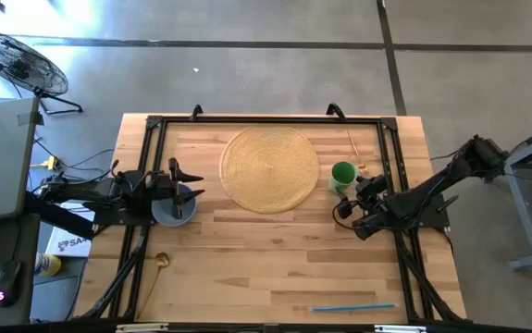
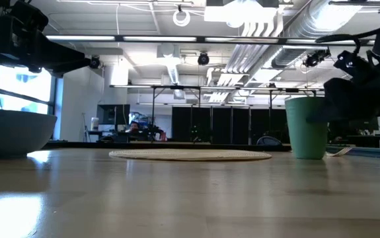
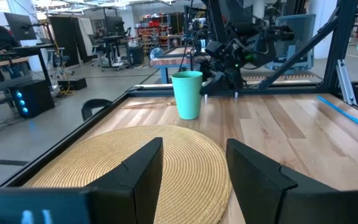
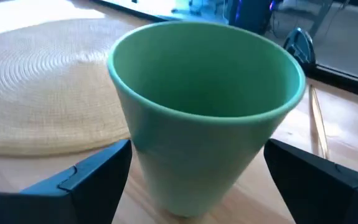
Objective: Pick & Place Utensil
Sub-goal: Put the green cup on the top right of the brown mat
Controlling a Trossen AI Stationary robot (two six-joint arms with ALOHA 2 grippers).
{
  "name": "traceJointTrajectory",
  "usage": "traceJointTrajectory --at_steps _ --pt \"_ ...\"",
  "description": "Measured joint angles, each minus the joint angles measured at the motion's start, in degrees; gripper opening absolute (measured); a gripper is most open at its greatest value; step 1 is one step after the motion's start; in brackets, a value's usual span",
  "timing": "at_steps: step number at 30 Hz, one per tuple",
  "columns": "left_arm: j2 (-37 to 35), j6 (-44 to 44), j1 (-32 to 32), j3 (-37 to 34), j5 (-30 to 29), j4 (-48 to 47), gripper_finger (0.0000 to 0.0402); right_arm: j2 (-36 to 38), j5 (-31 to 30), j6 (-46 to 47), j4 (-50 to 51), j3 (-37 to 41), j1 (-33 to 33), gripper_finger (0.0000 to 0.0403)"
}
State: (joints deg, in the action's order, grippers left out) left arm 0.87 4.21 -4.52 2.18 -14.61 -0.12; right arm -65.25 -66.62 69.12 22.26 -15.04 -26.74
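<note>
A copper-coloured utensil lies near the table's far right, beyond the green cup [image 1: 343, 174]. A gold spoon [image 1: 161, 262] rests near the left edge, and a blue stick [image 1: 353, 306] along the near edge. My right gripper [image 1: 362, 188] is open just on the near-right side of the cup. In the right wrist view its fingers [image 4: 85, 180] frame the cup [image 4: 203, 112], which stands upright ahead of them, untouched. My left gripper [image 1: 190, 181] hovers open over the grey-blue bowl [image 1: 173, 209] and faces the woven placemat [image 3: 154, 162].
The round woven placemat [image 1: 270, 168] lies at the table's far middle, between the two arms. The bowl [image 2: 11, 132] sits at the left. A black frame [image 1: 154, 125] runs along the far, left and right table edges. Bare wood stretches across the near half.
</note>
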Motion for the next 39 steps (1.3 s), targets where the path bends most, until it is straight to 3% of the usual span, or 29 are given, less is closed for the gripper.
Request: traceJointTrajectory --at_steps 8,15,22,31,39 --pt "-0.01 0.0 0.0 0.02 0.0 0.0 0.0172 0.02 -5.64 -13.19 -16.93 3.96 0.11 0.036" --pt "0.01 0.0 -0.01 -0.01 0.0 0.0 0.0172 0.02 -6.49 -16.67 -18.25 3.99 0.86 0.036" --pt "0.0 0.0 0.0 0.01 0.0 0.0 0.0172 0.02 -5.3 -18.09 -19.99 4.8 2.49 0.036" --pt "-0.01 0.0 -0.01 0.0 0.0 0.0 0.0172 0.01 -4.86 -23.47 -39.27 14.43 1.1 0.036" --pt "-0.01 0.0 0.0 0.01 0.0 0.0 0.0172 0.08 3.26 -35.6 -43.57 13.94 0.81 0.036"
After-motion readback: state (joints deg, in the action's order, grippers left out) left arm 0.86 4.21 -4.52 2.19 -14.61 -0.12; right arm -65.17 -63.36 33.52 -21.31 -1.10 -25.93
